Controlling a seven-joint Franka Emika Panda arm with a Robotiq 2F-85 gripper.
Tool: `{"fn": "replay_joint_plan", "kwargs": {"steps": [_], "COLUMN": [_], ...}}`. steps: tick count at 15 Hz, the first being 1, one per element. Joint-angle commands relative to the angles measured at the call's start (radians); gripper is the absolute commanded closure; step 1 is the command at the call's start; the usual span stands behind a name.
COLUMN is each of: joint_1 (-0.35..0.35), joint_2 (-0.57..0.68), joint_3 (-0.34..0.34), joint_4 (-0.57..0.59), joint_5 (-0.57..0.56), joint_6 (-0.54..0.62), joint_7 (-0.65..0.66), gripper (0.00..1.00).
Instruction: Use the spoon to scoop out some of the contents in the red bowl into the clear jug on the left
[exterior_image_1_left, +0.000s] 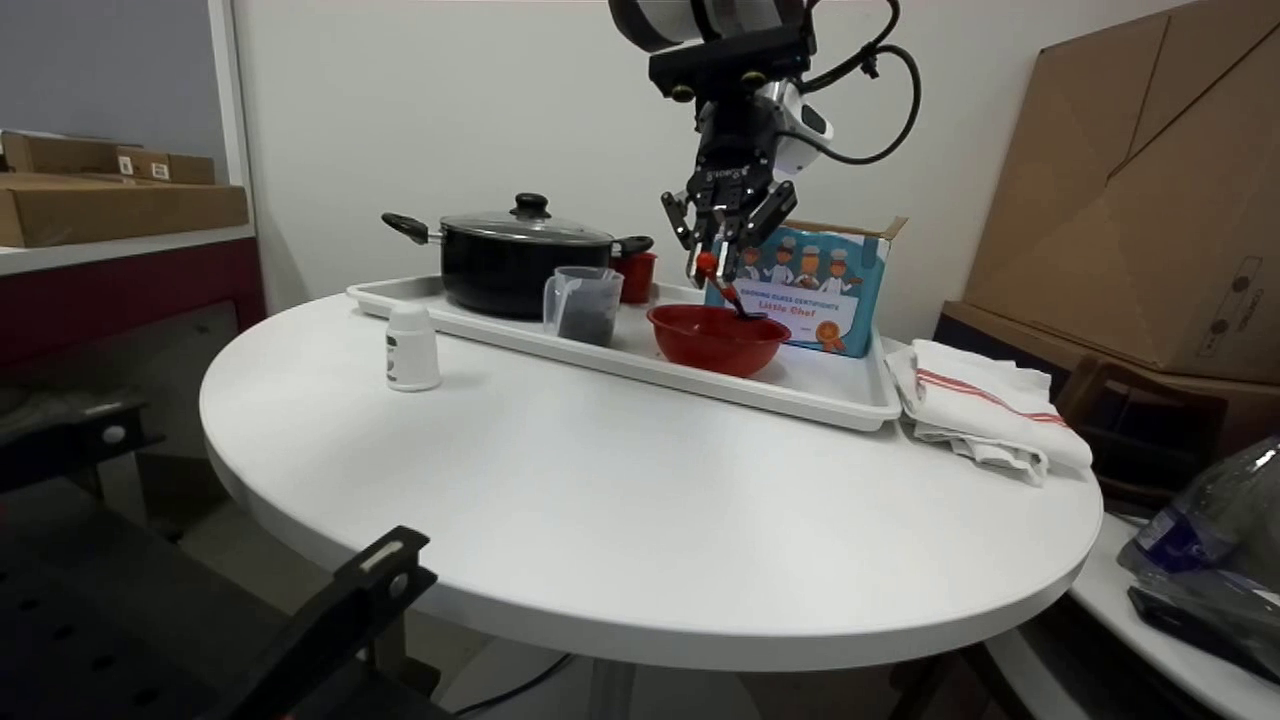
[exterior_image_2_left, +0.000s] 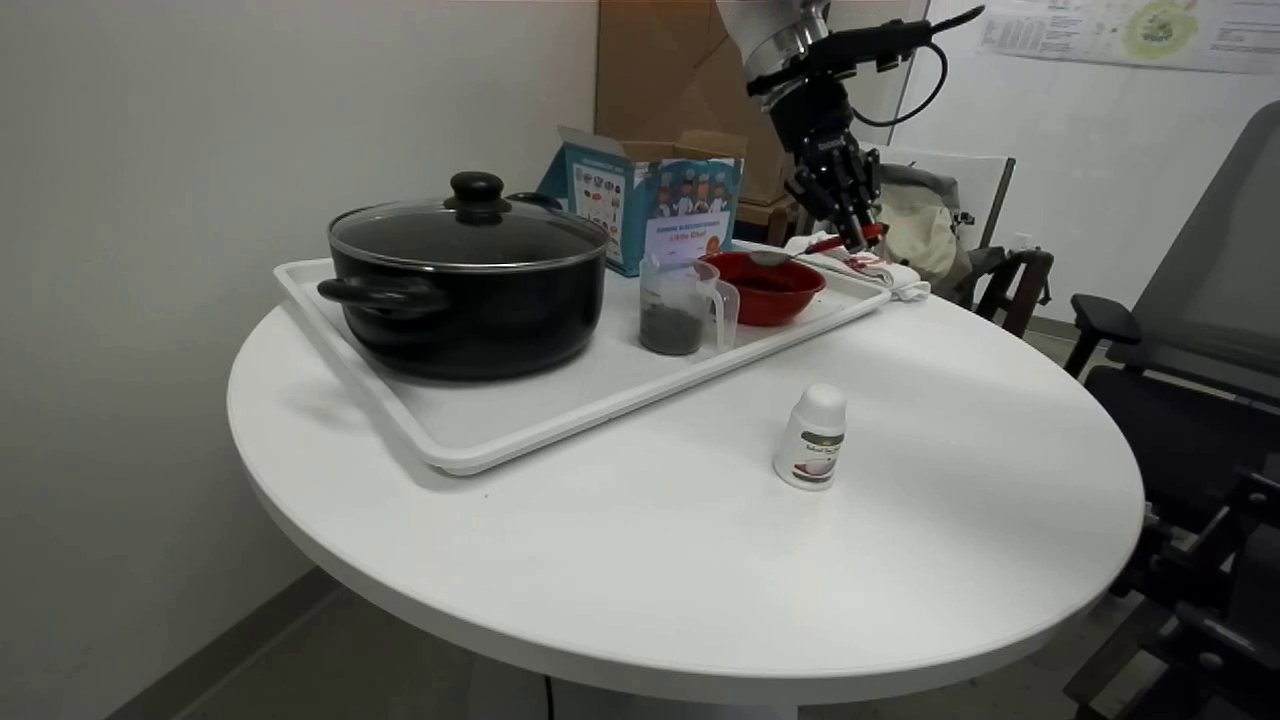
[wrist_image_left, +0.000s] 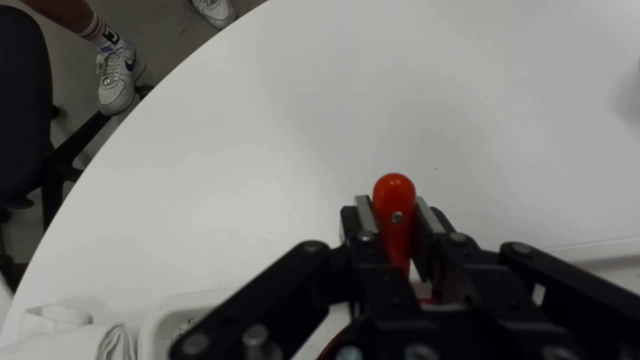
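Table (exterior_image_1_left: 650, 530) round, white, bearing tray (exterior_image_2_left: 560, 395); pale wall (exterior_image_1_left: 450, 120), office chair (exterior_image_2_left: 1215, 270) near; jaws pinching spoon (exterior_image_2_left: 822, 245) by red handle (wrist_image_left: 395, 200).

Red cup (exterior_image_1_left: 637, 282) partly hidden, unclear whether spoon (exterior_image_2_left: 823, 245) is loaded

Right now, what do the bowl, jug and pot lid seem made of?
The bowl looks like plastic, perhaps silicone, smooth and solid red. The jug is probably clear plastic, slightly cloudy, with dark contents showing through. The pot lid seems glass: see-through, with a shiny metallic rim.
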Motion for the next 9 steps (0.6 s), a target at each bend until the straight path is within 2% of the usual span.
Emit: {"fn": "replay_joint_plan", "kwargs": {"steps": [1, 5, 9], "joint_1": [-0.025, -0.024, -0.009], "joint_2": [0.154, 0.254, 0.32], "joint_3": [0.004, 0.006, 0.014], "joint_4": [0.233, 0.359, 0.413], "joint_5": [0.046, 0.044, 0.037], "joint_6": [-0.13, -0.178, -0.199], "joint_7": [-0.046, -0.063, -0.069], "gripper": [0.9, 0.9, 0.89]}}
